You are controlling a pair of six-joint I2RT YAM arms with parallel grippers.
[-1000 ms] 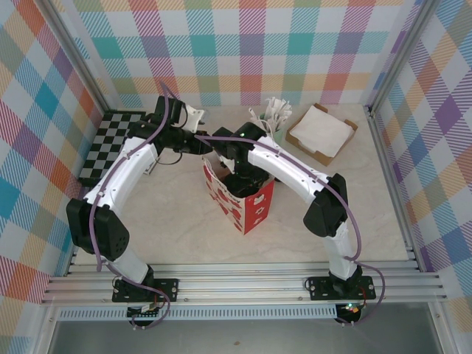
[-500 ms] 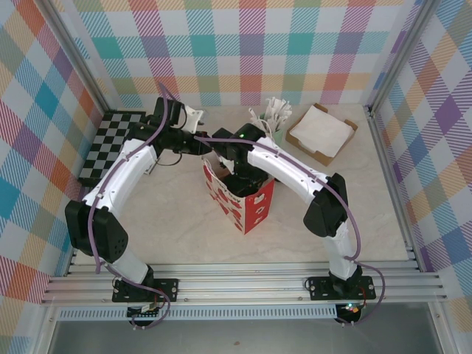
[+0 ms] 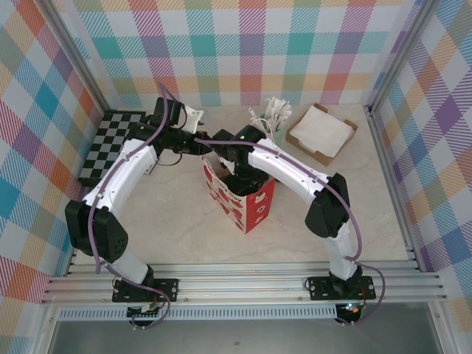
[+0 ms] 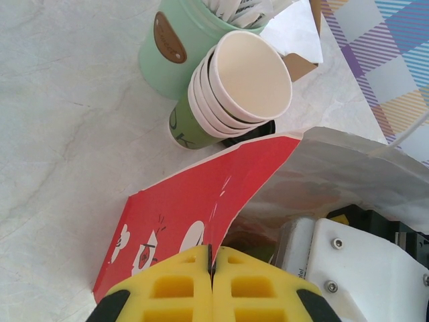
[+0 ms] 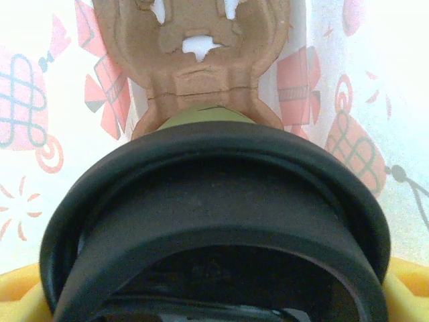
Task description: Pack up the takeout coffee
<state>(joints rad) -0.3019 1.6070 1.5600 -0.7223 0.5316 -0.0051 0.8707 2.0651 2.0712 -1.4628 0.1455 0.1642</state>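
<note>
Two arms meet over the red-and-white paper bag point(image 3: 251, 206) in the top view. In your left wrist view, the left gripper point(image 4: 211, 258) is pinched tight on the bag's rim. In your right wrist view, the right gripper point(image 5: 214, 298) stands wide, clasping the takeout coffee point(image 5: 214, 201) — it's inside the bag, brown cardboard piece point(image 5: 194, 60) beyond.

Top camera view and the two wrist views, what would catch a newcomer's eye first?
The red-and-white paper bag stands in the middle of the table with both grippers at its open top. The left gripper pinches the bag's rim between closed yellow fingers. The right gripper, down inside the bag, clasps the small green paper cup with a round black plastic lid, which looms large in the right wrist view.
</note>
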